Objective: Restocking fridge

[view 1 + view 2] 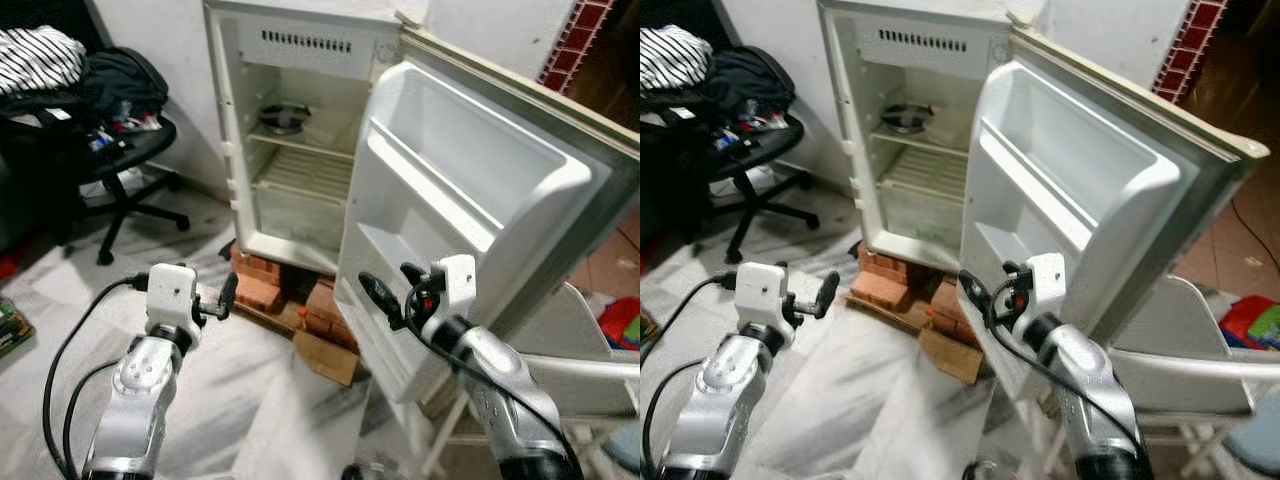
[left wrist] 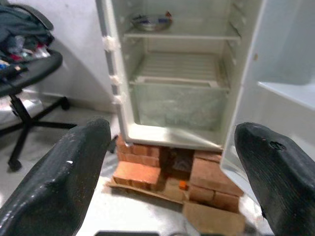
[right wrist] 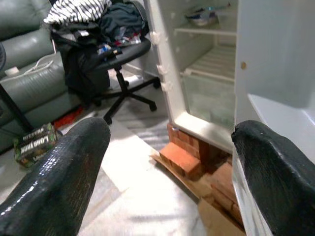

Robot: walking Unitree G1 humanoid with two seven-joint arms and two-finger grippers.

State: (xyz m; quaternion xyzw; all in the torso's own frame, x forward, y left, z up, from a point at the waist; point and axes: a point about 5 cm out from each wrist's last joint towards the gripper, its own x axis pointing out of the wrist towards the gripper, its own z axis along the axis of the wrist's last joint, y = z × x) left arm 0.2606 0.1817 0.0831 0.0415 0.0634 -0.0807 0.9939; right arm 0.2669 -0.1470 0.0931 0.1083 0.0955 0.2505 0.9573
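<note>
The small white fridge (image 1: 300,150) stands upright, its long axis vertical, on red bricks (image 1: 265,290), its open front facing the robot and its white door (image 1: 450,200) swung wide beside it. A round metal dish (image 1: 283,118) sits on the fridge's upper shelf. In front of the fridge, the left gripper (image 2: 167,167) and right gripper (image 3: 167,162) hover, fingers spread and holding nothing. The right wrist view adds a grey sofa (image 3: 24,59) and a small green box (image 3: 33,142) beyond the cluttered black office chair (image 1: 110,150) left of the fridge.
</note>
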